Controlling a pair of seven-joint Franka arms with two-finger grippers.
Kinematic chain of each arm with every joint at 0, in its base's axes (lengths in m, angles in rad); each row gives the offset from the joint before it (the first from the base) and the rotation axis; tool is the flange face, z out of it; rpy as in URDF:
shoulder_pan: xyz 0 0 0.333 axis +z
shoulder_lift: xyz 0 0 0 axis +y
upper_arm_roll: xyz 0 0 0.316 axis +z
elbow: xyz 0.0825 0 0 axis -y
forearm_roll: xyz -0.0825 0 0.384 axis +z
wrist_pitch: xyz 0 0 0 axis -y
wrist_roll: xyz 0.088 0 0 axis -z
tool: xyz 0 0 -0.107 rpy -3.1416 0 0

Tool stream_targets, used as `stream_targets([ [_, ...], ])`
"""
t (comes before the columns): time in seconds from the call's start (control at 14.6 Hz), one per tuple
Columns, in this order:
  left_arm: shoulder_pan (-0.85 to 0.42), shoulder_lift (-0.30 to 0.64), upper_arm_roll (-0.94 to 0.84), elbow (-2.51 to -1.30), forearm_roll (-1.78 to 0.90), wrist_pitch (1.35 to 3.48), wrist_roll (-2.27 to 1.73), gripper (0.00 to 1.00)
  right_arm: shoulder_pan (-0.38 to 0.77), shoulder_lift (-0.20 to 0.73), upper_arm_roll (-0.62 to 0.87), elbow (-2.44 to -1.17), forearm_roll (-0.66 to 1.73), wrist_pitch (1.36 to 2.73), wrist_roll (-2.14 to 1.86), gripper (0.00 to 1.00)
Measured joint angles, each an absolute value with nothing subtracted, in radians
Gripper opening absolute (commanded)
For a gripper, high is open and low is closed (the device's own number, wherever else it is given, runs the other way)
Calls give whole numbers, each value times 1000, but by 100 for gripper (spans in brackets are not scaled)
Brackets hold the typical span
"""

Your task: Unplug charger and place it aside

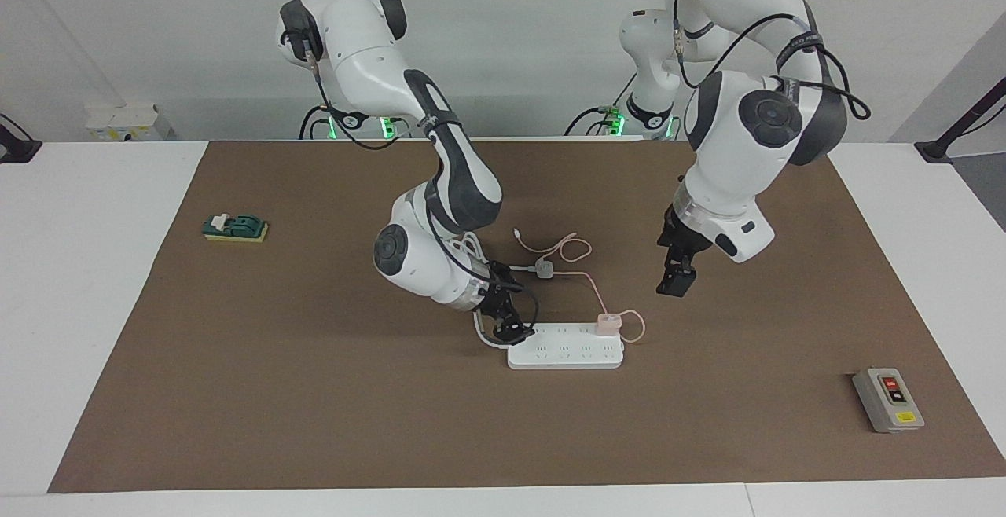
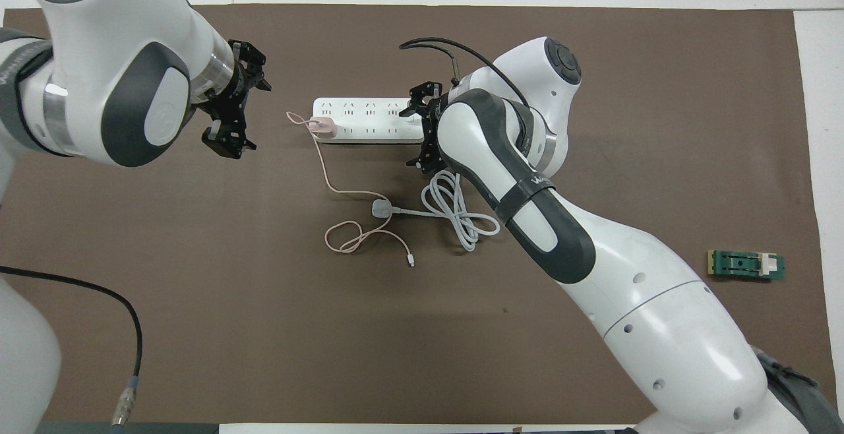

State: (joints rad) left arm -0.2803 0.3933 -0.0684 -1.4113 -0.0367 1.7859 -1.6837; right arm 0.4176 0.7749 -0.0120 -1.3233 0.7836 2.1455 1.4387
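Charger (image 1: 608, 322) sat plugged in strip (image 1: 564, 354); right gripper (image 1: 509, 333) neared strip's end, left gripper (image 1: 676, 280) hovered nearby; both jaws open.

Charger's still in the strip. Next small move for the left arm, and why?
Probably bring the left claw down and sideways onto the small pale pink cube-shaped charger. The charger is still plugged into the long white power strip at its end toward the left arm, and that claw hangs in the air beside it, holding nothing. The right claw is down at the strip's other end, open and not yet holding it.

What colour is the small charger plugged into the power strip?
Pale pink cube-shaped charger, clearest in the overhead view.
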Motion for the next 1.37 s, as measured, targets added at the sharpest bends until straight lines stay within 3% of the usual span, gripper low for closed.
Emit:
stream_targets([
  [0.41,-355,464,-66,-1413,-36,1821,-1833,100,413,875,-13,-1201,804,2145,1442,100],
  [0.96,-361,566,-48,-1414,-32,2006,-1943,100,414,895,-13,-1172,794,2145,1438,100],
  [1.37,-364,583,-45,-1447,15,2077,-1951,100,414,917,-17,-1137,768,2146,1431,100],
])
